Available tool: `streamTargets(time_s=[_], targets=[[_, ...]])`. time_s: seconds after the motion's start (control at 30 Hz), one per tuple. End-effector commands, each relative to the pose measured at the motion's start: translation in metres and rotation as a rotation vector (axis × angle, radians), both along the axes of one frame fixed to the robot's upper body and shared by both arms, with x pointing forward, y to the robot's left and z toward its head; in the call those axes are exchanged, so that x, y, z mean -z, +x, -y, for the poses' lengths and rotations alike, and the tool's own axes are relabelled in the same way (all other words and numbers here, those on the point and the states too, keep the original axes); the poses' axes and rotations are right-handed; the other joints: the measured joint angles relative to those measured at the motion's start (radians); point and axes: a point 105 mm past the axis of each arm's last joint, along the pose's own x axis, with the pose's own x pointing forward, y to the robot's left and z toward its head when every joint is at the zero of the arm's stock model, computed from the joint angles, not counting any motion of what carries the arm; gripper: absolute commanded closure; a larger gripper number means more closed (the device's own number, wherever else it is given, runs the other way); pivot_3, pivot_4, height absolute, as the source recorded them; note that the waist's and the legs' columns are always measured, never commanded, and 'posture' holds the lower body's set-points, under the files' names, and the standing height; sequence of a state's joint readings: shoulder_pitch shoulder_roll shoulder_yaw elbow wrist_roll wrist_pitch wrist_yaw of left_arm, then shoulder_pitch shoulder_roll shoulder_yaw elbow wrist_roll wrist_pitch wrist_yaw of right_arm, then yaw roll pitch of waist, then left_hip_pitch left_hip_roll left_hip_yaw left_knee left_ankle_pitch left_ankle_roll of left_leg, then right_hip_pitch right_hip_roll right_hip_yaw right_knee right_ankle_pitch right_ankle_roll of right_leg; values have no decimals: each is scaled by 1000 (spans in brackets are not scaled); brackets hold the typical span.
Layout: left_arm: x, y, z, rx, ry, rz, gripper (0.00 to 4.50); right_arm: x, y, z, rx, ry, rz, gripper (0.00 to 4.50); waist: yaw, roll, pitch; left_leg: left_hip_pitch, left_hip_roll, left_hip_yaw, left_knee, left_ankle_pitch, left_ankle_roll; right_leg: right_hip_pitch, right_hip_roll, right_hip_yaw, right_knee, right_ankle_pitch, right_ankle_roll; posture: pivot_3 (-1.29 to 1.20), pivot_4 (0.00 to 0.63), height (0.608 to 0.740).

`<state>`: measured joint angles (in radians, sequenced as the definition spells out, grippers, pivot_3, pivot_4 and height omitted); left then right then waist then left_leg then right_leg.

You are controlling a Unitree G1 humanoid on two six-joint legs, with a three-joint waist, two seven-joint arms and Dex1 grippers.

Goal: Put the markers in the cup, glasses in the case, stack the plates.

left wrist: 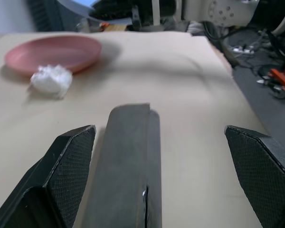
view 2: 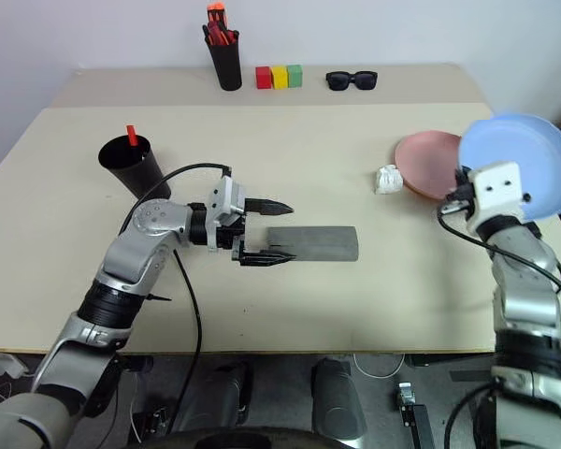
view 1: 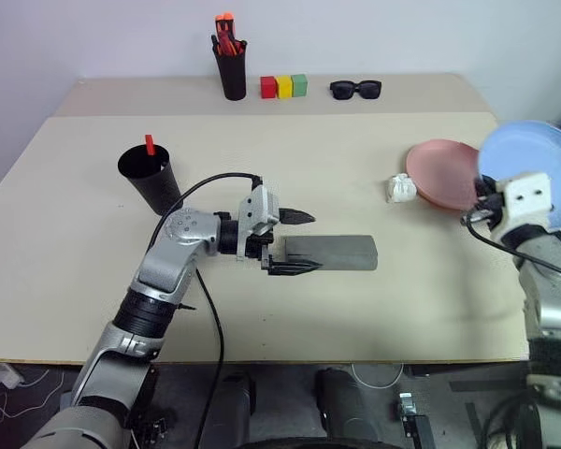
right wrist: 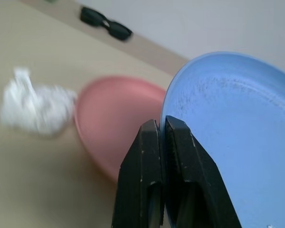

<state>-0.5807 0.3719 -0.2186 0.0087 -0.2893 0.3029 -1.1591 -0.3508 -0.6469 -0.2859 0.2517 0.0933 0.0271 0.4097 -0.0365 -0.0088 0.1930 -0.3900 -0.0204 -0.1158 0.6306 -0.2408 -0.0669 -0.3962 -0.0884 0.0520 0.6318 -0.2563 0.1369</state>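
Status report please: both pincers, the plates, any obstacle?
Left pincer open at grey case. Right pincer shut on blue plate, lifted. Pink plate on table; white wad beside it.

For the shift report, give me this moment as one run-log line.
left gripper: open, straddling closed case end | right gripper: shut on blue plate, lifted | pink plate: on table | cup: holds marker

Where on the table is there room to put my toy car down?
The table is bare along its near edge on both sides of the grey case, and in the wide middle between the black cup and the pink plate. It is crowded at the case, where the left gripper hovers, and around the crumpled white wad.
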Motion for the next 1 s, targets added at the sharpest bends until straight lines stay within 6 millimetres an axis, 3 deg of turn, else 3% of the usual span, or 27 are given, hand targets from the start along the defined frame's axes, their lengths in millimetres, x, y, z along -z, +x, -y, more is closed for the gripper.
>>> streamTargets(time_s=[0.03, 0.23, 0.33, 0.53, 0.7, 0.83, 1.0], targets=[[-15, 0, 0, -48, -43, 50, 0, -5, 18, -8, -72, -60, -11, 4423, -2, 0, 0, 0, 0, 0, 0, 0, 0, 0, 0, 0, 0, 0, 0, 0, 150, 740], [-20, -1, -3, -120, -63, 52, 0, 4, 44, -13, -146, -88, -92, 4423, -8, 0, 0, 0, 0, 0, -1, 0, 0, -1, 0, 0, 0, 0, 0, 0, 150, 740], [-20, -2, -5, -146, -61, 49, 0, 3, 53, -16, -165, -93, -108, 3590, -8, 1, 0, 0, 0, 0, -1, 0, 0, -1, 0, 0, 0, 0, 0, 0, 150, 740], [-19, -3, -10, -183, -57, 44, 0, -14, 62, -24, -167, -79, -37, 683, -8, 1, 0, 0, 0, 0, -1, 0, 0, -1, 0, 0, 0, 0, 0, 0, 150, 740], [-18, -3, -10, -194, -56, 34, 0, -20, 61, -50, -301, 66, -32, 683, -9, 1, 0, 0, 0, 0, -1, 0, 0, -1, 0, 0, 0, 0, 0, 0, 150, 740], [-20, -2, -9, -201, -60, 32, 0, -9, 58, -69, -380, 85, -93, 683, -8, 1, 0, 0, 0, 0, -1, 0, 0, -1, 0, 0, 0, 0, 0, 0, 150, 740], [-23, -1, -13, -224, -55, 40, 0, 13, 58, -78, -402, 80, -178, 683, -8, 1, 1, 0, 0, 0, -1, 0, 0, -1, 0, 0, 0, 0, 0, 0, 150, 740]])
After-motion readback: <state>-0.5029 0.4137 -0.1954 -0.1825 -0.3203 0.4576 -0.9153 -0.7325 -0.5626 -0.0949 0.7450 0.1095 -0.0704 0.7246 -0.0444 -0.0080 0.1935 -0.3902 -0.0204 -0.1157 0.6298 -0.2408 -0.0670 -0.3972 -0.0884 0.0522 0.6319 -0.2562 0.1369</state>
